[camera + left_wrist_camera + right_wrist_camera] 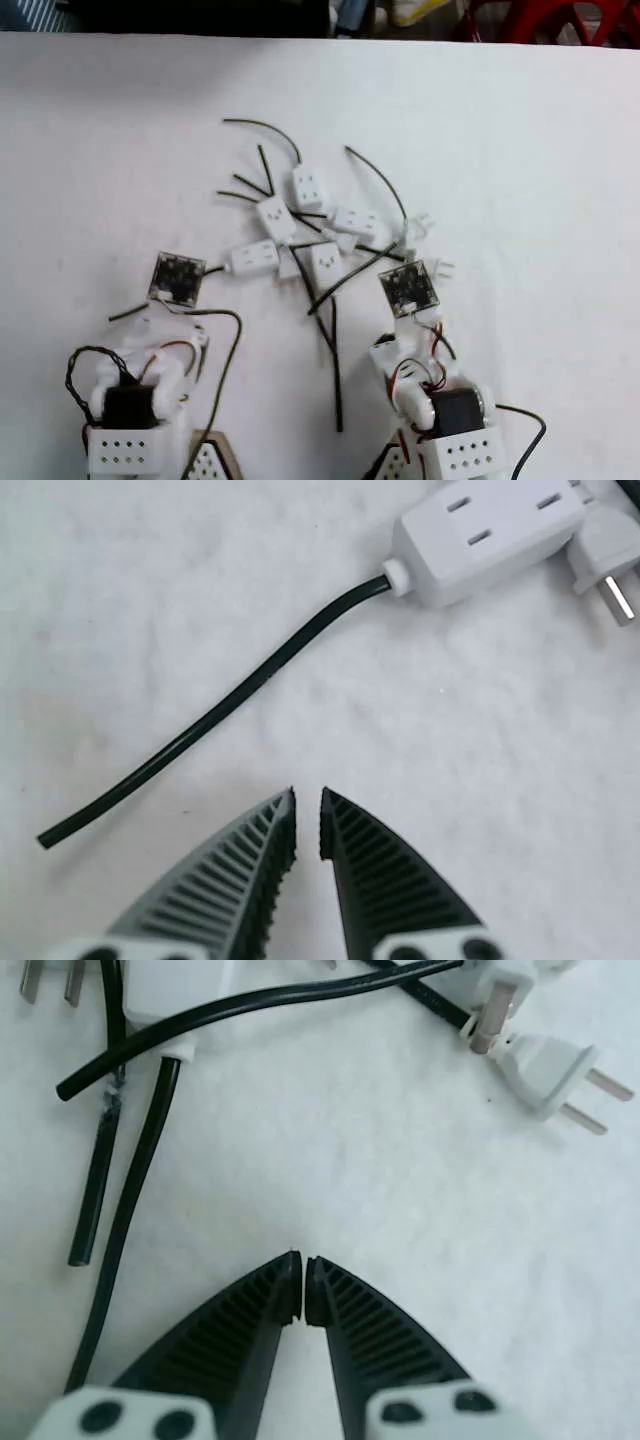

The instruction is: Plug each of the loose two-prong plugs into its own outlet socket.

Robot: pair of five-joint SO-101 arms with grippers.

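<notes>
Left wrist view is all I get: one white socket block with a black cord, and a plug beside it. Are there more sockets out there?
Observer: Yes. The high view shows several white socket blocks bunched in the middle of the table, among black cords.
Operator: Any plugs lying free?
Observer: A white two-prong plug lies ahead of the right gripper, apart from it.
Operator: Is that gripper holding anything?
Observer: No, it is shut and empty.
</notes>
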